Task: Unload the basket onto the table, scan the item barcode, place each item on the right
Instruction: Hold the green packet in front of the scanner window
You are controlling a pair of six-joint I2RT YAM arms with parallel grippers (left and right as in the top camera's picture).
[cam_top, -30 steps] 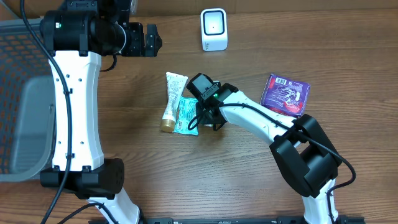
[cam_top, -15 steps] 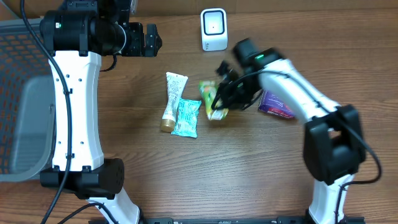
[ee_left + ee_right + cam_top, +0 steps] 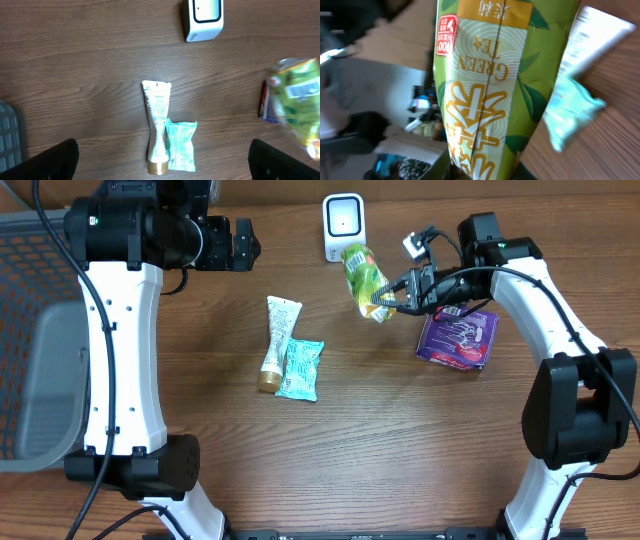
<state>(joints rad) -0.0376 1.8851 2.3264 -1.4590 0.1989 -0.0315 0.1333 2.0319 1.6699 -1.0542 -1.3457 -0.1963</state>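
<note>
Above wood tabletop, right gripper clamps green tea packet by its edge near scanner; left gripper gapes

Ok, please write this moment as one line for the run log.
step: presenting item | right end effector: shut on tea pack, raised near scanner | left end effector: open, empty | tube, teal pack: on table

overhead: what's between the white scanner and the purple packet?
The green tea pouch, clamped in the jaws of the right gripper, sits between the white scanner and the purple packet. The overhead view shows it.
</note>
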